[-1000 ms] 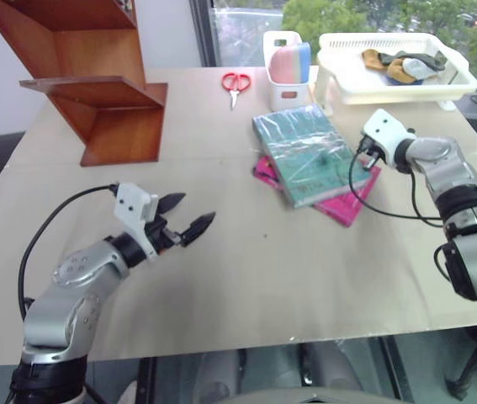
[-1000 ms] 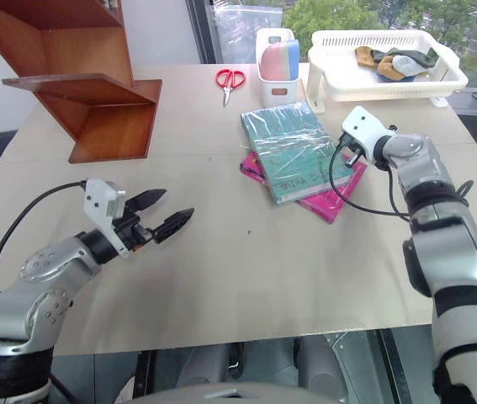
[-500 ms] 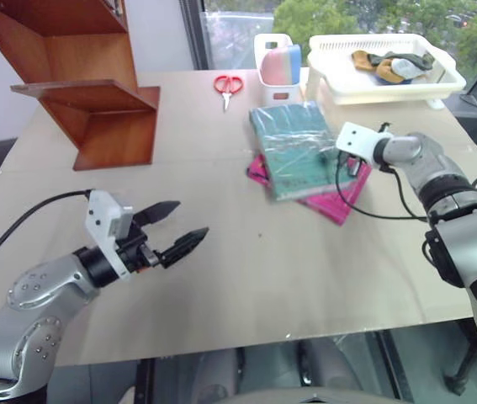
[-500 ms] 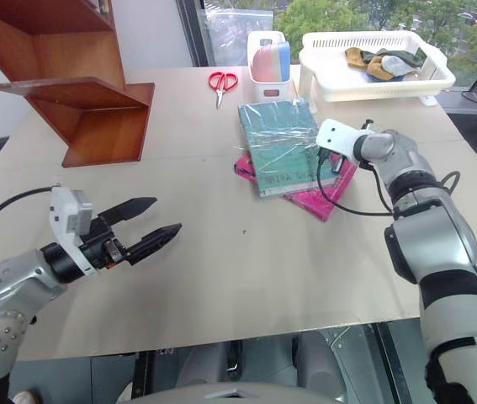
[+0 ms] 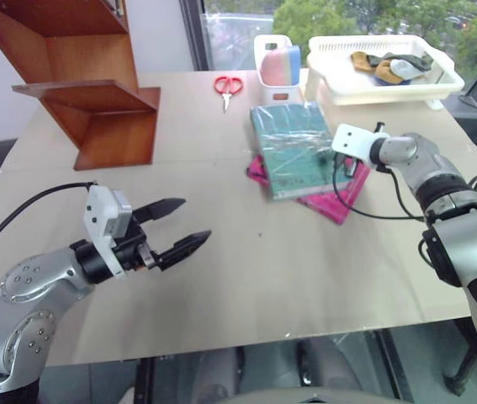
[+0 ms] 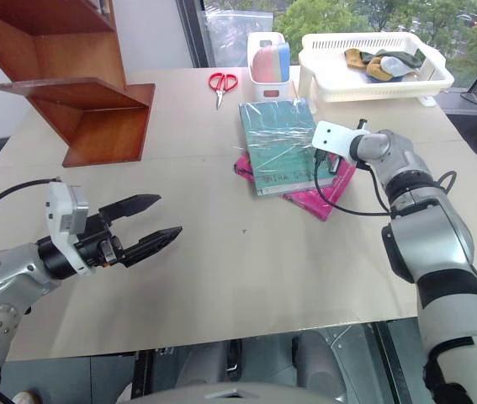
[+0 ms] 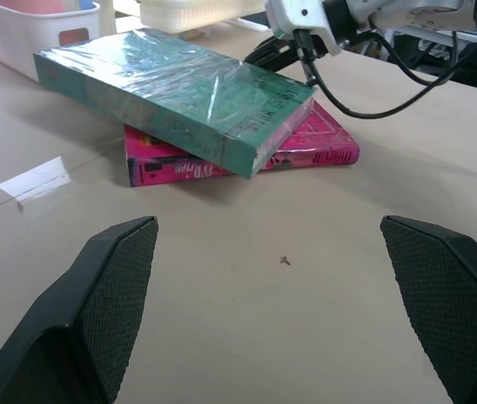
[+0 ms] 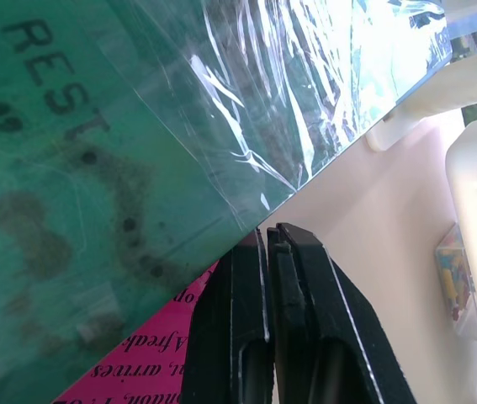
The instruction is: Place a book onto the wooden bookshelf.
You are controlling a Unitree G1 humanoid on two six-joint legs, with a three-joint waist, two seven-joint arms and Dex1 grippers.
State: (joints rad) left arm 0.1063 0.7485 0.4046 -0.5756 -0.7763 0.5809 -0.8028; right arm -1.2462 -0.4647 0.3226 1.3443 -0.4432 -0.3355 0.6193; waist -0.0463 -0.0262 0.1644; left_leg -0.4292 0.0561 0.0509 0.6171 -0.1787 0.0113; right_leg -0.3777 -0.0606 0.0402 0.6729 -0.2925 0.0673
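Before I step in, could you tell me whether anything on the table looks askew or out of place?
Only the stack: the teal book lies skewed on the pink book, which juts out beneath it. The shut right gripper sits at their edge.

Over the last second I see the right gripper (image 6: 315, 160), fingers pressed together, has slid leftward from the book's (image 6: 282, 143) outer edge to its right edge. The left gripper (image 5: 181, 225), wide open, has pulled back toward the bench's near side.

Red scissors (image 5: 235, 83) lie beside a white caddy (image 5: 278, 71). A white basket tray (image 5: 383, 84) holds crumpled cloths (image 5: 392, 64). The pink book (image 5: 344, 192) lies on the table (image 5: 288, 269).
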